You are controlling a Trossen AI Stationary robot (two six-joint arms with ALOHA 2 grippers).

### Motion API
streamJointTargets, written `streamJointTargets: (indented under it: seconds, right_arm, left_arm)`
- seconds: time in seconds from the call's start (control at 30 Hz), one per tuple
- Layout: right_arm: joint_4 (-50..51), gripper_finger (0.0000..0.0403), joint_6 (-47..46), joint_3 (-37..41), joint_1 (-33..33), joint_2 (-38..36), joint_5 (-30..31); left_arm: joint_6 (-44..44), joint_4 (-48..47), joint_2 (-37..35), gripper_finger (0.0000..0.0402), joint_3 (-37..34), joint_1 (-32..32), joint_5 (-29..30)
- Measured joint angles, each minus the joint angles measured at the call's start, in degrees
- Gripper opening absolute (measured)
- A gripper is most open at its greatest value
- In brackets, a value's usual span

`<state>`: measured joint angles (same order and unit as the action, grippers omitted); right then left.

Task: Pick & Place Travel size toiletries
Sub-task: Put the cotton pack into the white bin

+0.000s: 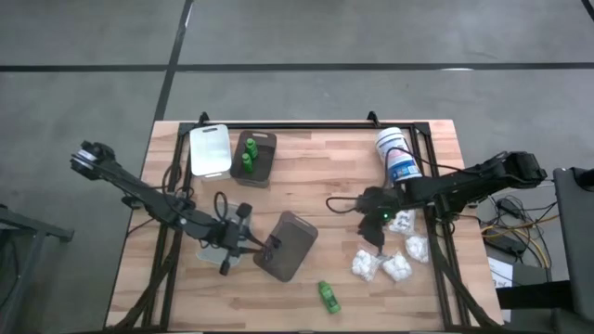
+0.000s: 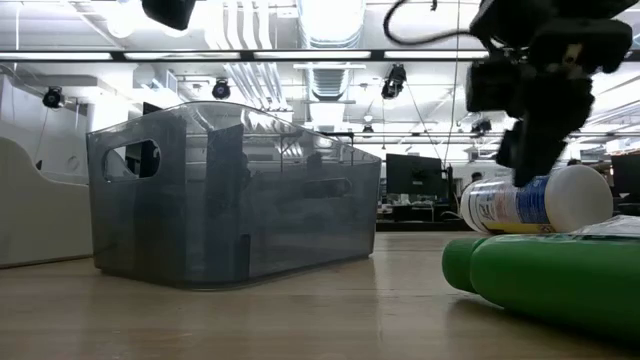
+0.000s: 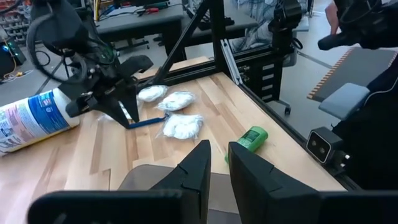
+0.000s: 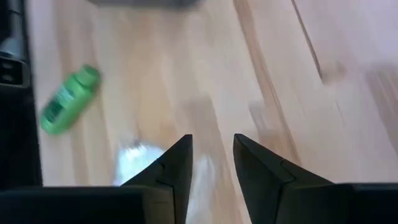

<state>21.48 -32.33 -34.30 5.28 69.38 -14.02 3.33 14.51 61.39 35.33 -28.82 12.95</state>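
Observation:
The toiletries lie at the near right. There is a green bottle [image 1: 329, 297] on its side, several white packets [image 1: 380, 264] and a blue stick [image 3: 148, 121]. My right gripper [image 1: 376, 234] points down over them, its fingers [image 4: 180, 162] apart with nothing seen between. In the left wrist view the stick's end lies at its tips. My left gripper [image 1: 262, 246] is at the left rim of a grey translucent bin [image 1: 292, 246], which stands on its base on the table in the low view. My left gripper reaches the grey bin's rim [image 3: 146, 177] level, from the table's left. Its fingers [image 3: 193, 174] stand close together and hide the place of contact, so the kind of hold cannot be told. My right gripper's tips are at the stick's end [image 3: 130, 126]. I cannot tell whether they touch it.
A white tub with a blue label [image 1: 397, 156] lies on its side at the far right. At the far left stand a white tray [image 1: 211, 150] and a dark tray [image 1: 262, 158] holding two green bottles [image 1: 248, 158]. Bare wood lies between the bin and the packets.

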Motion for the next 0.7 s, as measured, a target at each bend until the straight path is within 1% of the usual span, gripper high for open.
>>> streamJointTargets:
  seconds: [0.1,0.3,0.57,0.7]
  right_arm:
    - [5.12,0.0100,-2.50,-0.25,0.00,0.00,-0.26]
    - [14.33,0.0083,-4.11,-0.75,0.09,0.00,-5.29]
    - [20.48,0.0058,-4.03,-0.75,0.09,0.00,-5.53]
    - [26.64,0.0049,-5.61,-0.75,0.09,0.00,-5.52]
  left_arm:
    - [0.00,0.78,0.90,0.0062,0.00,0.09,0.00]
    - [-0.01,1.77,2.30,0.0062,0.00,0.25,0.02]
    - [-0.07,5.90,5.21,0.0062,0.01,0.47,0.03]
    - [-0.07,7.17,7.05,0.0062,0.02,0.59,0.02]
